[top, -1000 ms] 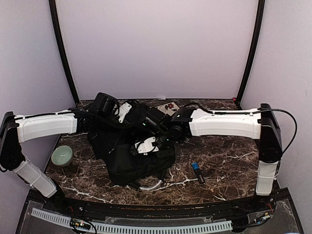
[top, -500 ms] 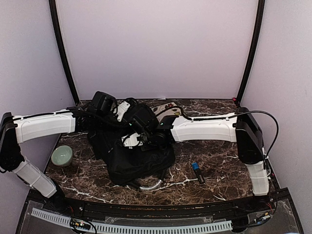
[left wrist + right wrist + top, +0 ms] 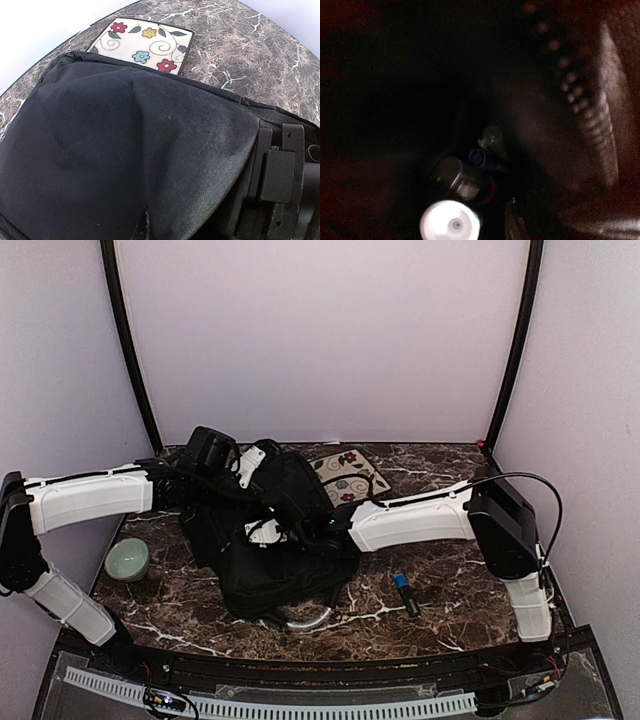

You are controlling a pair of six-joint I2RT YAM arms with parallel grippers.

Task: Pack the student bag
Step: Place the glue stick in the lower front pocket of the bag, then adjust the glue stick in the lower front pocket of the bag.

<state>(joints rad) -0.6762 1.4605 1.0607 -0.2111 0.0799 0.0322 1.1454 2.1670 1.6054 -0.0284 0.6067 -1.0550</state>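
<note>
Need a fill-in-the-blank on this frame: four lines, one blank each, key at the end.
1. The bowl on the table is pale ___.
2. In the top view, the blue-tipped marker lies outside the student bag, on its ___ side.
3. The card behind the bag is decorated with coloured ___.
4. Deep inside the bag, the round cap is ___.
Missing words: green; right; flowers; white.

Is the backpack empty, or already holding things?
Holding things: inside the backpack, the right wrist view shows a white-capped item and a dark cylinder.
</note>
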